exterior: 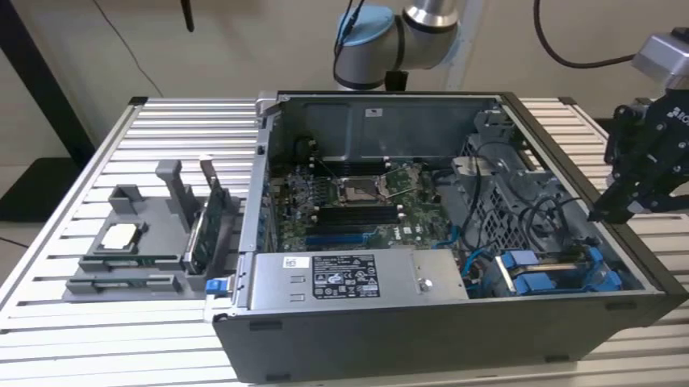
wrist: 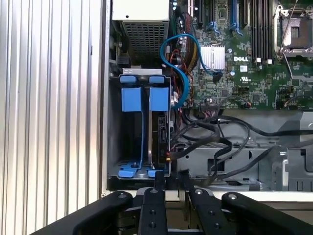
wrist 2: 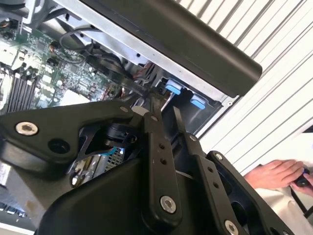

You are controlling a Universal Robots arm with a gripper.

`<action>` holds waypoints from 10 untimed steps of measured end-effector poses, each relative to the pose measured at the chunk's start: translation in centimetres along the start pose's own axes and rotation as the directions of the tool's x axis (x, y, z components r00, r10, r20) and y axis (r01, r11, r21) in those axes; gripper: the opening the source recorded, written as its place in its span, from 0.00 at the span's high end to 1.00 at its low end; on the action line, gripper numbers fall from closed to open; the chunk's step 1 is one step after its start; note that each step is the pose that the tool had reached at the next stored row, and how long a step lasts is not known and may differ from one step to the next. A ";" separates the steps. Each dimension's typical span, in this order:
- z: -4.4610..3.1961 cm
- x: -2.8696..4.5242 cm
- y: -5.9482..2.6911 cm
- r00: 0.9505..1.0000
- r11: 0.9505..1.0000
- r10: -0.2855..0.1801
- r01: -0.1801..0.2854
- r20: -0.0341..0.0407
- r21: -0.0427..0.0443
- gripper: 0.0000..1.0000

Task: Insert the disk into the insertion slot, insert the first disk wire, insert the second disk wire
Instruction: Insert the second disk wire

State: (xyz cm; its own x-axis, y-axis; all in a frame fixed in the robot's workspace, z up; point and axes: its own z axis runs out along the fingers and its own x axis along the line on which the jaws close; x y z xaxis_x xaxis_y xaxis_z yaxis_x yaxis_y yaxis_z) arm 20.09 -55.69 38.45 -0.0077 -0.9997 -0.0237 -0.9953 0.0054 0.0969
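- The disk stands on edge in the insertion slot, in the compartment nearer the motherboard. In the first wrist view I see it edge-on, as a dark narrow strip between the blue ends of its carrier.
- Its long axis runs along the slot. The end with the broad blue tab points toward the power supply box, and the other end points toward the side wall of the computer case.
- In the exterior view that line runs from the exterior view's left to its right, parallel to the case's near wall. The slot sits in the case's near corner on the exterior view's right, just beside the power supply box.
- The gripper hangs over the case's side wall at the slot's outer end, fingertips pointing down. It is near the disk but not touching it.
- In both wrist views I see its fingers parted by a narrow gap, with nothing held between them.
- A blue cable loops from the motherboard toward the slot, and black cables lie beside the disk. I cannot tell whether any of them is seated in the disk.
- A grey fixture holding a green circuit card stands on the slatted table, well apart on the exterior view's left.
- In the second wrist view a person's hand rests beyond the table's edge.
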 end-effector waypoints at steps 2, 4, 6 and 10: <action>0.08 0.00 0.00 1.000 1.000 0.000 0.000 0.020 0.000 0.74; 0.16 0.00 -0.02 0.999 1.000 -0.001 0.001 0.039 0.000 0.74; 0.26 0.00 -0.05 0.999 1.000 -0.001 0.001 0.041 0.000 0.74; 0.39 0.01 -0.17 0.999 1.000 -0.001 0.001 0.040 0.000 0.74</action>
State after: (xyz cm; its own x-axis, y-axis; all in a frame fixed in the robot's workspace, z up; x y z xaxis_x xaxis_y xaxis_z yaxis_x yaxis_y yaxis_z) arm 20.22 -55.70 38.05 -0.0108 -0.9979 -0.0640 -0.9953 0.0045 0.0971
